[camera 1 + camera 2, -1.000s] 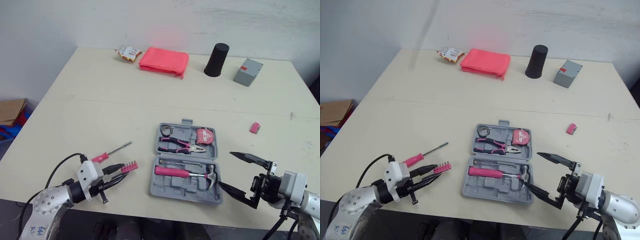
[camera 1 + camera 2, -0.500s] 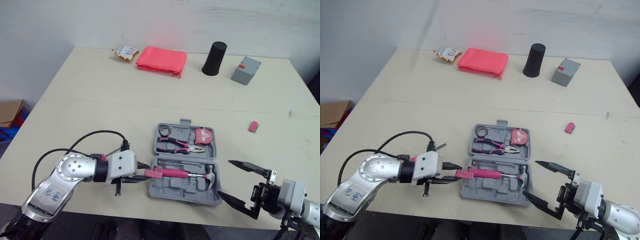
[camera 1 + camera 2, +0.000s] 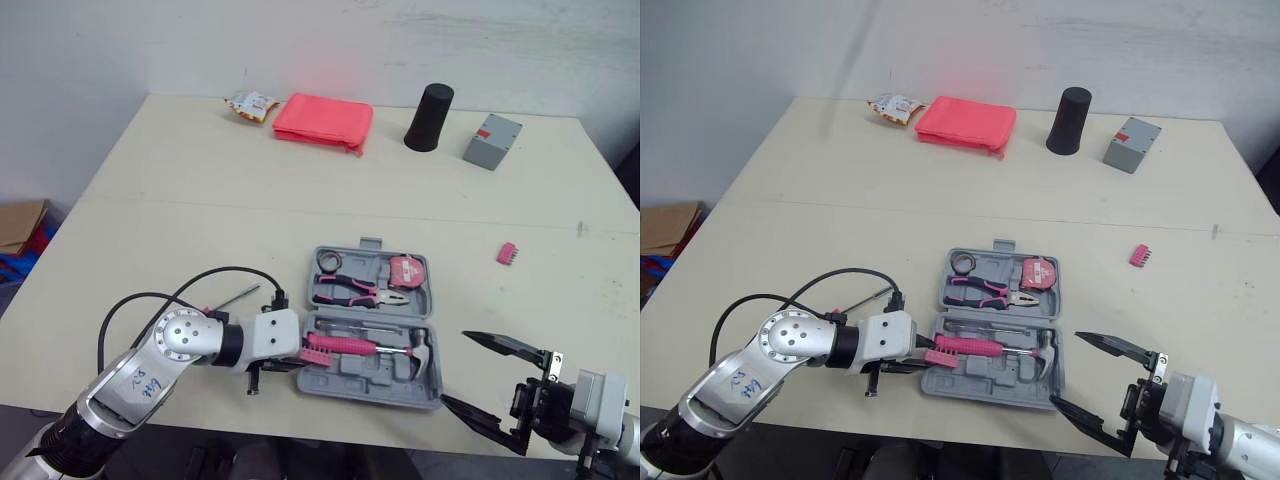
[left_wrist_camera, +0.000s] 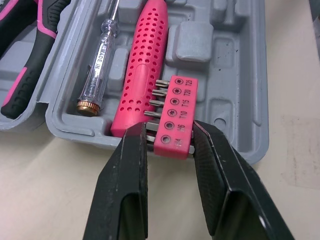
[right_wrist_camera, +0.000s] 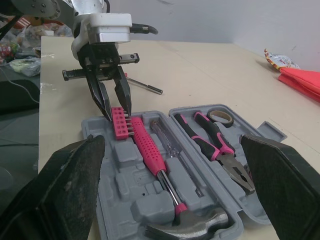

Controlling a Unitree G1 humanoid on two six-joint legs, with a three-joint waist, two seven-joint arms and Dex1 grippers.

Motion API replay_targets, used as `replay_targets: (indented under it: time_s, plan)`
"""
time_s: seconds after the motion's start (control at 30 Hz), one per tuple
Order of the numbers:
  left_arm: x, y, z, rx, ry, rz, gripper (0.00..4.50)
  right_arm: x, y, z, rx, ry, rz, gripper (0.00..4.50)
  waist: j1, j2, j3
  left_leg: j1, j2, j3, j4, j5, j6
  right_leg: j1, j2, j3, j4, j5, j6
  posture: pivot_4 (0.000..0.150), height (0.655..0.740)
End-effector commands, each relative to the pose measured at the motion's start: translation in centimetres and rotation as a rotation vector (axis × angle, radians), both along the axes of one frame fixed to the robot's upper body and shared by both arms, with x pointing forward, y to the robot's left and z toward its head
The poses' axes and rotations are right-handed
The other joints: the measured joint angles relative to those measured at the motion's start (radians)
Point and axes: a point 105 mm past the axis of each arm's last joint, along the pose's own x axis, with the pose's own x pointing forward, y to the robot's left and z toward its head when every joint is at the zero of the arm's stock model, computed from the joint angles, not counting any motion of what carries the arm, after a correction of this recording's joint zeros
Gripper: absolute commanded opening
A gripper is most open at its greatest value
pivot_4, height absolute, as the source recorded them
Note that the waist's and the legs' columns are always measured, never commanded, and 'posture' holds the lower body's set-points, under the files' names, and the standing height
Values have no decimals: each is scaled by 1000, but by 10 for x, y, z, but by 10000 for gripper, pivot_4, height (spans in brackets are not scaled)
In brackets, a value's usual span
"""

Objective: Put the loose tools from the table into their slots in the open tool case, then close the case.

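1. One big cream surface against a plain white wall, with a cardboard box down on the floor off its left side.
2. Far edge has a row of stuff: snack packet, pink pouch, black cup and a grey box. All of it is well apart from the work area, and the whole middle band is bare.
3. Right side has one loose pink bit strip lying on its own, with plenty of room around it.
4. On the left, a screwdriver lies on the surface just behind the left arm. Only its metal shaft and a bit of its pink handle are visible.
5. Tool case sits open and flat near the front edge. The lid half holds the tape roll, pliers and tape measure.
6. The near half holds the hammer and a clear-handled tester screwdriver, each in its slot.
7. Left claw is clamped on the bit holder, holding it over the case's near-left corner, with the bits right beside the butt of the hammer handle.
8. Right claw hangs off the case's right front corner with its fingers spread wide and nothing in them.
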Motion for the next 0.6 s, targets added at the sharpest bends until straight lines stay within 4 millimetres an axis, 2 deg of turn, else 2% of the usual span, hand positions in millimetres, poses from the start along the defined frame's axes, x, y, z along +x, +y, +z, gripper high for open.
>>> replay_targets:
  time_s: [0.03, 0.33, 0.6]
  plan:
    - [-4, -4, -2, 24, -11, -4, 6526, -3, 3, 13, 5, -44, -3, 45000, 0, 0, 0, 0, 0, 0, 0, 0, 0, 0, 0, 0, 0, 0, 0, 1500, 7400]
    - [-1, -8, -7, 49, 10, 45, 6526, 0, 6, 16, 12, -48, 0, 45000, 1, 0, 0, 1, 0, 0, 0, 1, 0, 0, 0, 0, 1, 0, 0, 1500, 7400]
    - [-1, -13, -11, 32, 32, 85, 6526, -1, 1, 8, 10, -36, 4, 45000, 4, 0, 0, 1, -1, -1, 1, 1, 1, 2, -1, 0, 1, 1, 1, 1500, 7400]
